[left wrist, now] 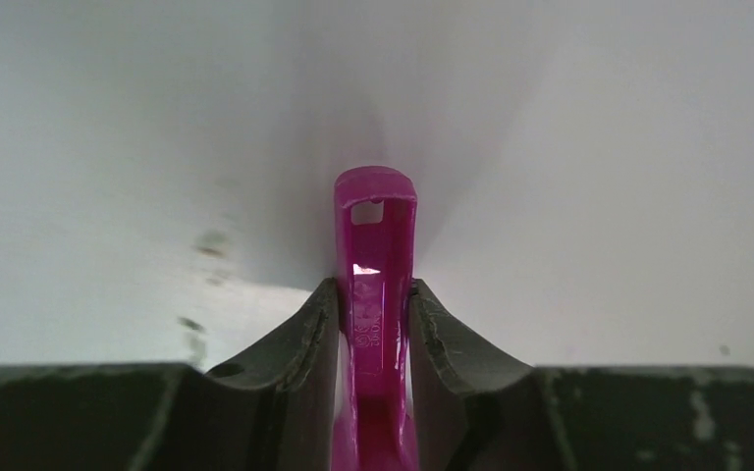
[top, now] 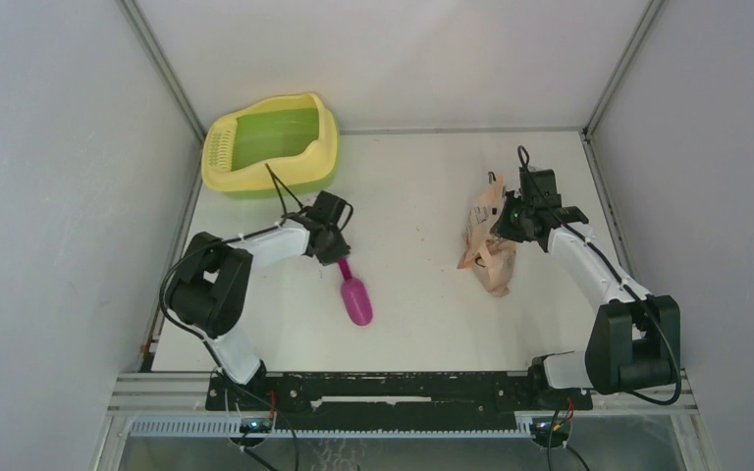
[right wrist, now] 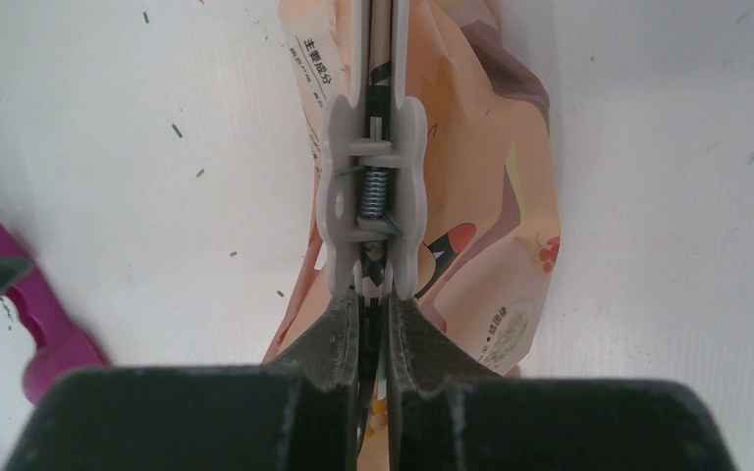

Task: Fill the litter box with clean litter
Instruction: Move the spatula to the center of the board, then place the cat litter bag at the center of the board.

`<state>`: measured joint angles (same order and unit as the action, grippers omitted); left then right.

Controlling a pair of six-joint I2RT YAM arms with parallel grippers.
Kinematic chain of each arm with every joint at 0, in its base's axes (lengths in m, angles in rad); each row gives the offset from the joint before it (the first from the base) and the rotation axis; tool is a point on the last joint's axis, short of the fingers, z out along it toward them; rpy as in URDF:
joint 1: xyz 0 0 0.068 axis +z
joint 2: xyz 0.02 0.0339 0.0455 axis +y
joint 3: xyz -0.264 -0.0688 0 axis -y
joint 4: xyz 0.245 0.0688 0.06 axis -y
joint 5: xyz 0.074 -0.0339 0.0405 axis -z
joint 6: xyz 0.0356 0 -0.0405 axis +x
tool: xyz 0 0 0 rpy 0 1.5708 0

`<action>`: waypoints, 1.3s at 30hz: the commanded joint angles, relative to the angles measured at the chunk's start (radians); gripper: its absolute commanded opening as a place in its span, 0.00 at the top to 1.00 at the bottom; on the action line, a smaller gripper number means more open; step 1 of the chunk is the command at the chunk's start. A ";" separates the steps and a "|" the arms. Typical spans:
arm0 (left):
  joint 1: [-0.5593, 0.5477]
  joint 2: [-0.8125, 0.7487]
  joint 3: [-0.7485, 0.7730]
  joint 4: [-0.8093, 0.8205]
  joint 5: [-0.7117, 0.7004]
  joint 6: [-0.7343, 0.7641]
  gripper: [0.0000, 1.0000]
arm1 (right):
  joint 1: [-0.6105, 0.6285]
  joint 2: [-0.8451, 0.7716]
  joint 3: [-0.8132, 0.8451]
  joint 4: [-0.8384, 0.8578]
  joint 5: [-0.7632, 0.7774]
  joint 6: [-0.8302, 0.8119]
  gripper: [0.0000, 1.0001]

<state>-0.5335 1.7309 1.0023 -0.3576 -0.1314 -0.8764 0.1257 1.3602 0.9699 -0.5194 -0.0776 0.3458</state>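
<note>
- White counter [top: 422, 226], scuffed and smudged, is boxed in by pale grey walls [top: 59, 147] on three sides.
- Two arms are at work: the left arm [top: 275, 240] reaches toward the middle, the right arm [top: 589, 260] leans over the right side.
- One litter box [top: 255, 179], yellow with a green basin, sits in the far left corner, its grille [top: 221, 147] at the left end.
- One magenta scoop [top: 357, 299] lies mid-counter, well apart from the box. The left jaws are clamped on its handle, a finger on each side.
- One peach bag [top: 486, 250] lies on the right, with one white clip [right wrist: 373, 196] on it. The right jaws pinch the clip's tail, nearly closed.
- A handful of dark litter specks [right wrist: 177, 130] dots the counter beside the bag.
</note>
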 commanded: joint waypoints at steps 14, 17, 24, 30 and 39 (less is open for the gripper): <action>0.340 -0.060 0.231 -0.199 -0.105 0.154 0.44 | 0.087 -0.052 0.020 -0.052 -0.010 -0.018 1.00; 0.340 -0.088 0.212 -0.192 -0.079 0.159 0.31 | 0.140 -0.058 0.038 -0.067 -0.007 -0.035 1.00; 0.329 -0.198 0.102 -0.149 -0.015 0.165 0.28 | 0.327 -0.075 0.066 -0.101 0.049 -0.095 1.00; 0.305 -0.307 0.040 -0.138 0.019 0.169 0.28 | 0.518 -0.050 0.073 -0.132 0.152 -0.130 1.00; 0.186 -0.412 -0.058 -0.070 0.122 0.141 0.28 | 0.661 -0.025 0.094 -0.163 0.148 -0.082 0.52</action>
<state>-0.2928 1.3739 0.9962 -0.4911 -0.0814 -0.7334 0.7643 1.3415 1.0088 -0.6670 0.0811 0.2394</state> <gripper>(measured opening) 0.719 0.369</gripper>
